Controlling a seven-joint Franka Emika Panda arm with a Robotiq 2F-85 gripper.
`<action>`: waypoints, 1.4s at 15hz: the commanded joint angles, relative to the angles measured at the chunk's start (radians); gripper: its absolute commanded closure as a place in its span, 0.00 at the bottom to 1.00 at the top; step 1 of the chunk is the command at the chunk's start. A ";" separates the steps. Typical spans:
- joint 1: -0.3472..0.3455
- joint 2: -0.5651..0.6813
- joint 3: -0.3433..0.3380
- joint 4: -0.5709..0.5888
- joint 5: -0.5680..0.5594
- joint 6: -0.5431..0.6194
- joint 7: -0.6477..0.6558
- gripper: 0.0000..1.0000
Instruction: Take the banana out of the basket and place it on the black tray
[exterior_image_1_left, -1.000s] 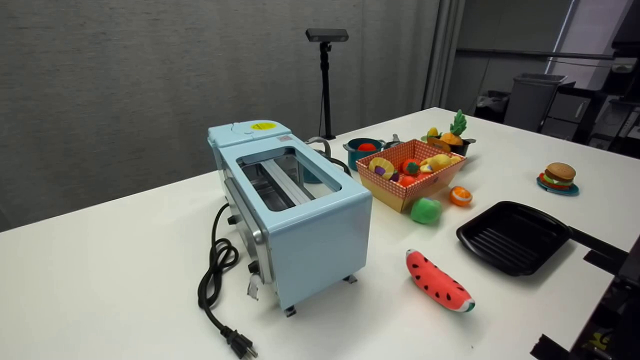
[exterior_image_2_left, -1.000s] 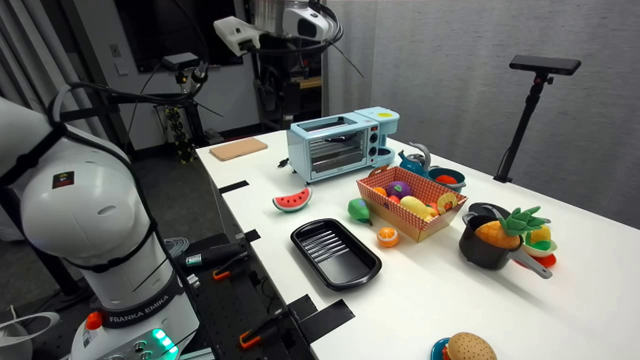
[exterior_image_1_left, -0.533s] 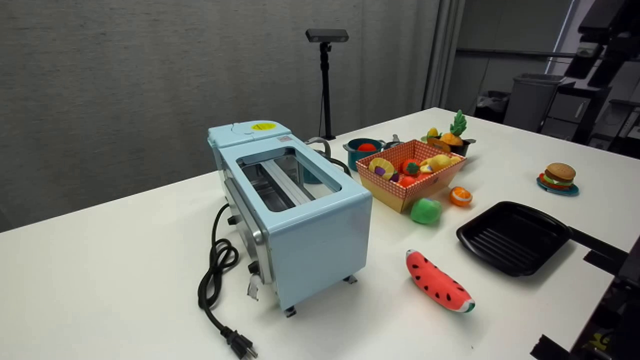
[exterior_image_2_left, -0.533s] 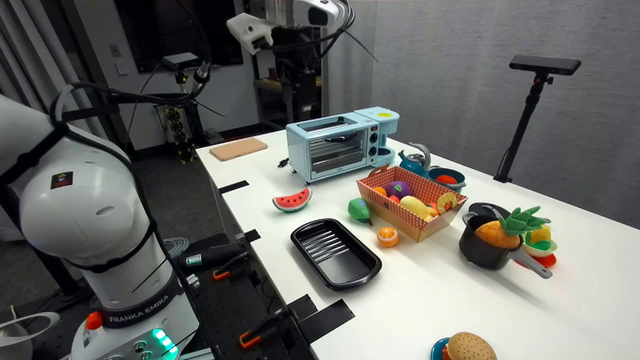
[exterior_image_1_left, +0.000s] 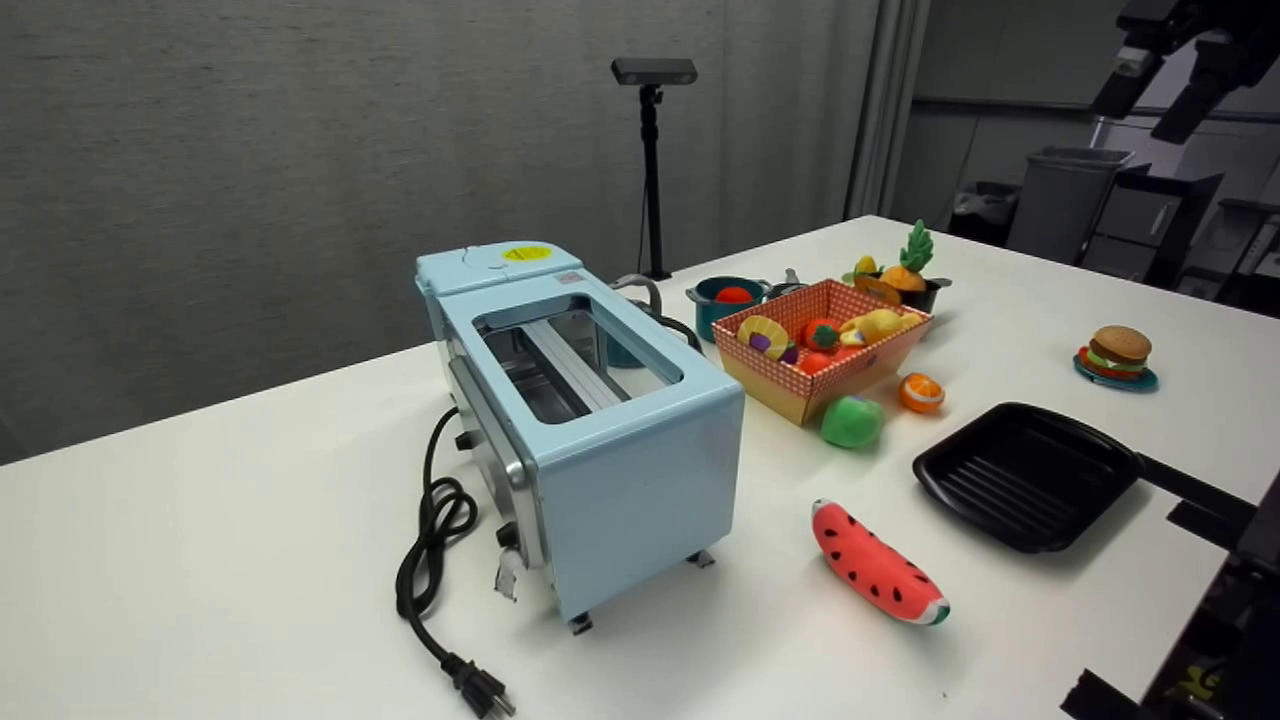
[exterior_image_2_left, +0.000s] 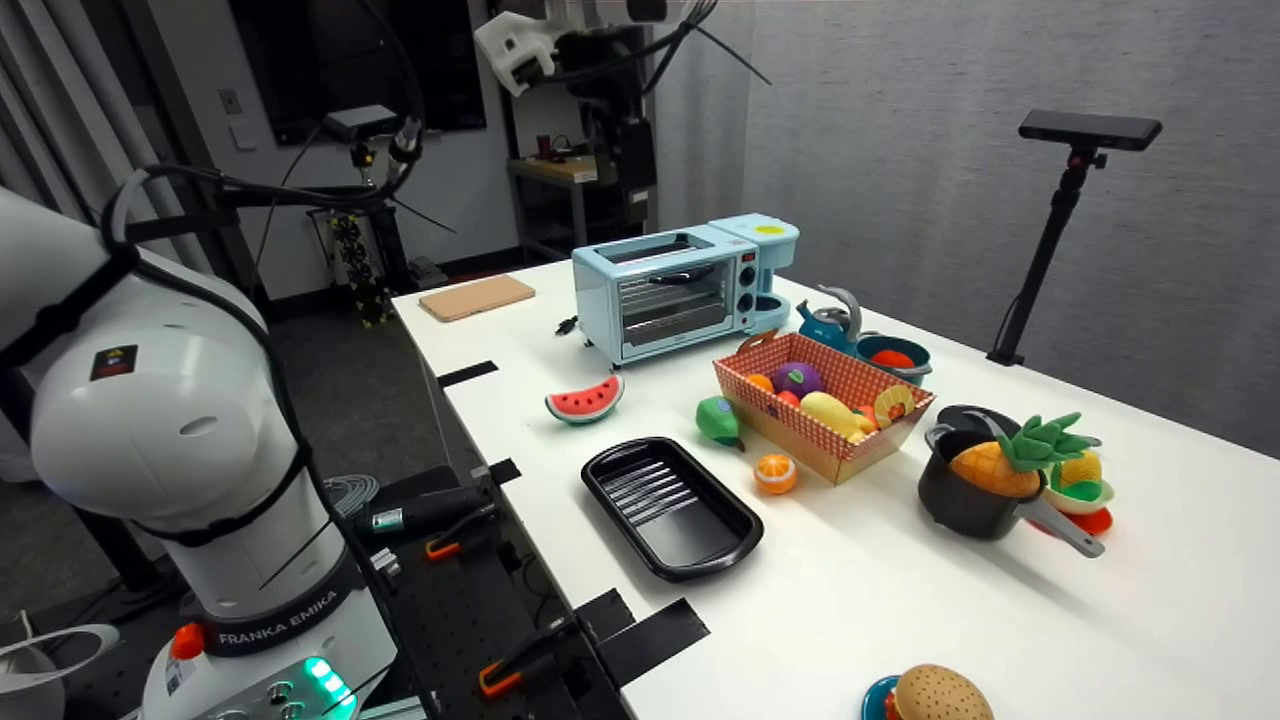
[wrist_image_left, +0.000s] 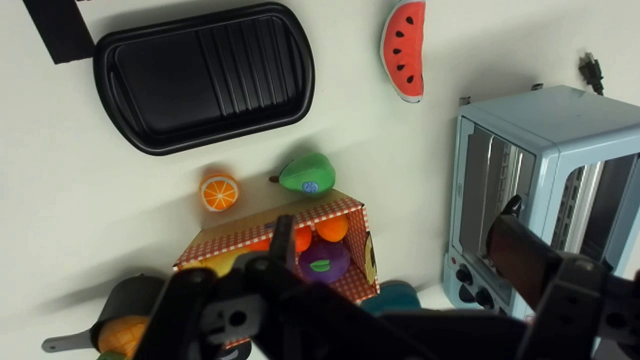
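Leftmost in the wrist view, the ridged black tray (wrist_image_left: 165, 90) is serving as the destination. This is looking like the approach, the grasp not yet being made; the next move is probably calling for centring over the red-checked basket (wrist_image_left: 250, 227), then descending. Slightly rightward, the yellow toy banana (wrist_image_left: 222, 262) is lying inside that basket, well below the claw (wrist_image_left: 392, 232) and left of its spread jaws. Further right, the claw is hanging wide, gripping nothing.
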 joint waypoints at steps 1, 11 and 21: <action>-0.026 -0.043 0.020 -0.004 -0.007 0.024 0.046 0.00; -0.012 -0.039 0.010 0.005 0.004 0.056 0.030 0.00; -0.018 0.076 0.012 0.194 0.003 -0.196 0.085 0.00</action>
